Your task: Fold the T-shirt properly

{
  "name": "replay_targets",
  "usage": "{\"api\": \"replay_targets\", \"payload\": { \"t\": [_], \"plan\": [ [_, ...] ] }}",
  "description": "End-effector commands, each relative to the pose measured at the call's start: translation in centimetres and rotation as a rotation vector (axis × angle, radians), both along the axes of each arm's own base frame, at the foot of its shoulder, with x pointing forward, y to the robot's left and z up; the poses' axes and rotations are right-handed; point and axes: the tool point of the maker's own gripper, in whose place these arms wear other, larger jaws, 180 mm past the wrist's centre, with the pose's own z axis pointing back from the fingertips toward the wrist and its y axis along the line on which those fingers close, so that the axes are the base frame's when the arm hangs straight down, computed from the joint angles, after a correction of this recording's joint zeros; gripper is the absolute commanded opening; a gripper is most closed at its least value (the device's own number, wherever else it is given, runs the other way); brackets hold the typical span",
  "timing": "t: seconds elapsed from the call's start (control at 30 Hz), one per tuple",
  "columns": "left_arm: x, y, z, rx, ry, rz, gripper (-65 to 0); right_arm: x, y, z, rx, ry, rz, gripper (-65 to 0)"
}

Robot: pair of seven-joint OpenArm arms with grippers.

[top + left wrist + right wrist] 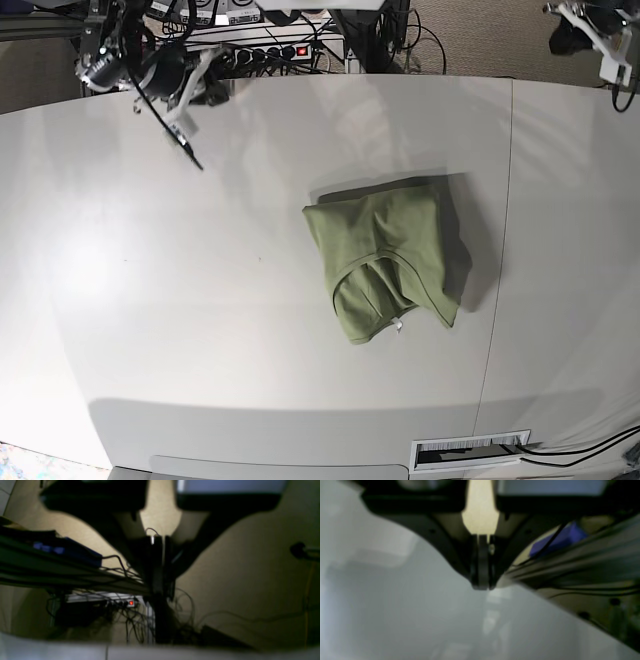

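T-shirt location: the olive T-shirt (pixel 390 258) is lying in a compact bundle on the white table (pixel 200 300), a little right of the table's middle in the base view and just left of the table seam (pixel 500 250) that runs front to back.

Right tool: the right tool (pixel 482 585) is hanging over bare table near the far left corner, well apart from the T-shirt, with its jaws pressed together and nothing between them.

Left tool: the left tool (pixel 158 540) is sitting off the far right corner, aimed at the power strip (pixel 100 598) and cables under the table; its jaws are closed on nothing.

Long axis: the bundle is running roughly from the far side to the near side, leaning slightly toward the seam at its near end.

Pointing: the ribbed neckline and small white tag (pixel 398 324) are facing the near edge, so the collar end is pointing at the viewer.

Fold state: judging by the uneven outline, it is looking folded but loose.

Risk, snagging: a closed tool sweeping in low could be dragging the thin fabric and undoing the layers.

Risk, pinching: grabbing only the top layer near the neckline would likely be peeling the bundle open.

Risk, seam: cloth pushed rightward might be catching on the seam.
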Motion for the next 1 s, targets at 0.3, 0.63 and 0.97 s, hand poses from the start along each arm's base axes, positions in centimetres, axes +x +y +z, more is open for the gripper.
{"api": "replay_targets", "payload": {
  "t": [0.3,0.63,0.97],
  "plan": [
    [-3.5,0.3,-0.3,0.016,0.074,0.016,-65.0,-5.6,-3.1,-0.7,-0.062,0.121,-0.068,-65.0],
    [-7.8,2.0,-2.5,0.003,0.186,0.11,-65.0,-12.5,-5.5,-1.0,-0.123,0.286,-0.115,-65.0],
    [-13.6,-2.1,-9.5,-0.108,0.315,0.101,-65.0,-18.3,-8.2,-4.9,-0.16,0.424,-0.216,-65.0]
  ]
}}
